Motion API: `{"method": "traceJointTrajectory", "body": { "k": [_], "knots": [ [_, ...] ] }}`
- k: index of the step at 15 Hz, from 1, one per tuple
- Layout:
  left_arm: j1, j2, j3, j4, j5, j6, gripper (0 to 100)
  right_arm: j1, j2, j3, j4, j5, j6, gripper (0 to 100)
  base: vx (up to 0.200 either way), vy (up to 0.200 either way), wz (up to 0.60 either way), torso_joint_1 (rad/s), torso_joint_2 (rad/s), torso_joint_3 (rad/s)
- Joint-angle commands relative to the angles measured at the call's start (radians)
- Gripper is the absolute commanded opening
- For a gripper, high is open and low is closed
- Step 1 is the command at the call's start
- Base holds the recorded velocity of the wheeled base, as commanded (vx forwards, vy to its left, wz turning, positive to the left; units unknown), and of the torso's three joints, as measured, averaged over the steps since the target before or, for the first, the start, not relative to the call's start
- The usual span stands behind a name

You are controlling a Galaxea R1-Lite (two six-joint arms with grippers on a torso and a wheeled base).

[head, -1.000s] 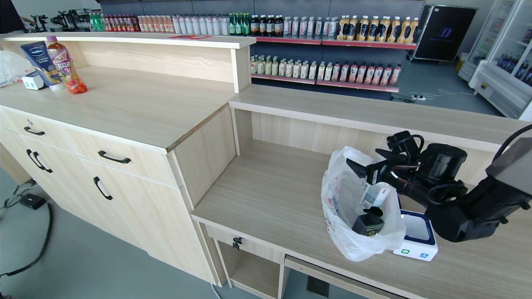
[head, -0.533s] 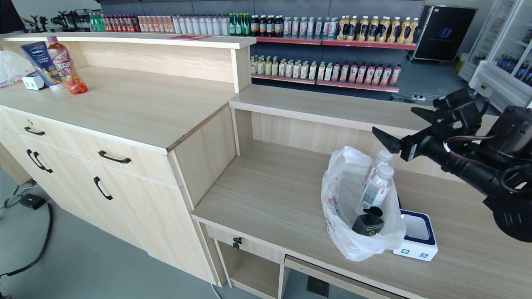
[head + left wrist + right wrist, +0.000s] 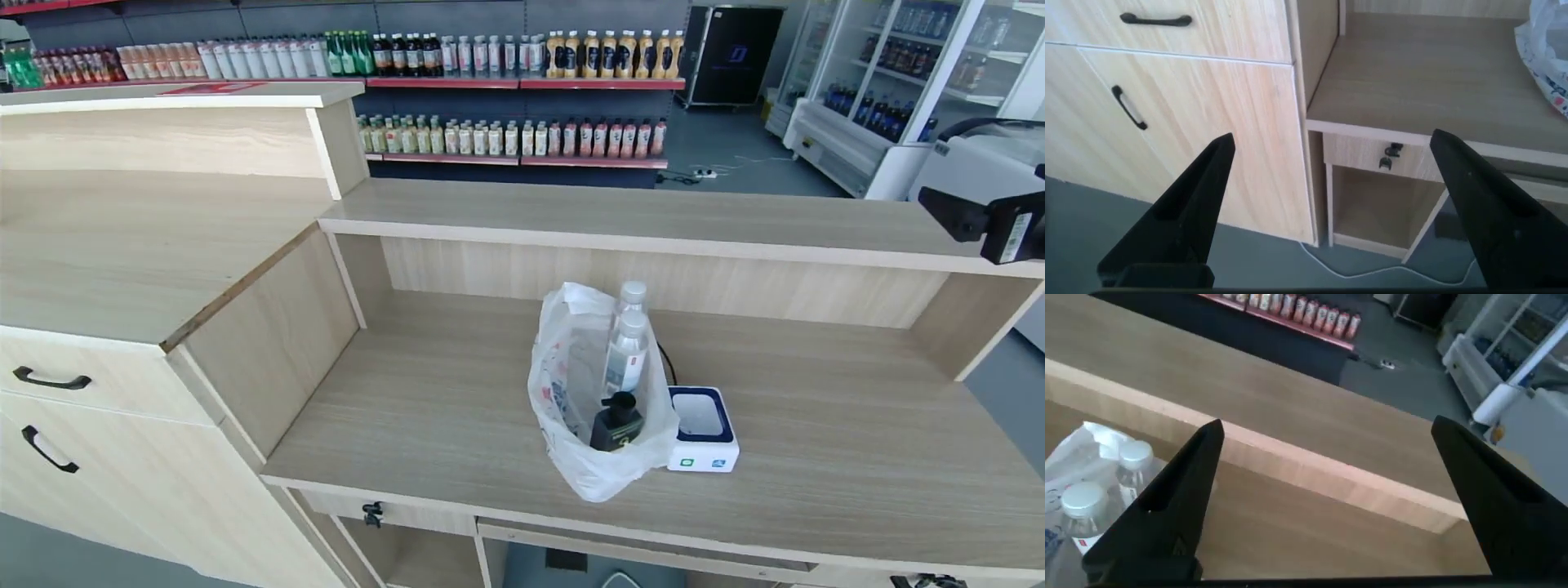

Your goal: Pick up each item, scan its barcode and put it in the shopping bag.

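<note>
R gripper (image 3: 1324, 425) & L gripper (image 3: 1331, 137) both wide open, empty; crinkly plastic shopping bag (image 3: 563, 384) w/ round clear bottles (image 3: 627, 359) sits well left of R gripper.

White translucent shopping bag (image 3: 562, 408) (red print), black pump bottle (image 3: 617, 426), white navy-rimmed scanner (image 3: 704, 431), pale wood-grain counter (image 3: 833, 425)

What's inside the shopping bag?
The bag holds two upright clear bottles with white caps and a dark pump bottle in front. Anything lower is hidden by its folds.
</note>
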Motion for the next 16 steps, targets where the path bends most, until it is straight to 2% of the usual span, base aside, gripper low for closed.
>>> {"method": "traceJointTrajectory", "body": {
  "k": [1, 3, 4, 5, 6, 7, 9, 10, 11, 12, 13, 16],
  "knots": [
    [0.000, 0.000, 0.000, 0.000, 0.000, 0.000, 100, -0.054, -0.172, -0.013, 0.172, -0.080, 0.070, 100, 0.000, 0.000, -0.60, -0.002, 0.00, 0.002],
    [0.000, 0.000, 0.000, 0.000, 0.000, 0.000, 100, -0.067, -0.274, 0.126, 0.210, -0.078, 0.125, 100, 0.000, 0.000, 0.00, 0.000, 0.00, 0.000],
    [0.000, 0.000, 0.000, 0.000, 0.000, 0.000, 100, -0.067, -0.274, 0.126, 0.210, -0.078, 0.125, 100, 0.000, 0.000, 0.00, 0.000, 0.00, 0.000],
    [0.000, 0.000, 0.000, 0.000, 0.000, 0.000, 100, -0.057, -0.404, 0.360, 0.213, -0.083, 0.133, 100, 0.000, 0.000, 0.00, 0.000, 0.00, 0.000],
    [0.000, 0.000, 0.000, 0.000, 0.000, 0.000, 100, -0.057, -0.458, 0.452, 0.212, -0.085, 0.133, 100, 0.000, 0.000, 0.00, 0.000, 0.00, 0.000],
    [0.000, 0.000, 0.000, 0.000, 0.000, 0.000, 100, -0.044, -0.600, 0.649, 0.216, -0.111, 0.133, 100, 0.000, 0.000, 0.00, 0.000, 0.00, 0.000],
    [0.000, 0.000, 0.000, 0.000, 0.000, 0.000, 100, 0.041, -0.858, 0.837, 0.267, -0.218, 0.139, 100, 0.000, 0.000, 0.00, 0.000, 0.00, 0.000],
    [0.000, 0.000, 0.000, 0.000, 0.000, 0.000, 100, 0.087, -1.053, 0.837, 0.537, -0.276, 0.164, 100, 0.000, 0.000, 0.00, 0.000, 0.00, 0.000],
    [0.000, 0.000, 0.000, 0.000, 0.000, 0.000, 100, 0.082, -1.234, 0.823, 0.727, -0.338, 0.191, 100, 0.000, 0.000, 0.00, 0.000, 0.00, 0.000],
    [0.000, 0.000, 0.000, 0.000, 0.000, 0.000, 100, 0.091, -1.312, 0.800, 0.750, -0.307, 0.234, 100, 0.000, 0.000, 0.00, 0.000, 0.00, 0.000],
    [0.000, 0.000, 0.000, 0.000, 0.000, 0.000, 100, 0.104, -1.312, 0.827, 0.709, -0.292, 0.246, 100, 0.000, 0.000, 0.00, 0.000, 0.00, 0.000],
    [0.000, 0.000, 0.000, 0.000, 0.000, 0.000, 100, 0.117, -1.337, 0.835, 0.678, -0.339, 0.257, 100, 0.000, 0.000, 0.00, 0.000, 0.00, 0.000]
  ]
}}
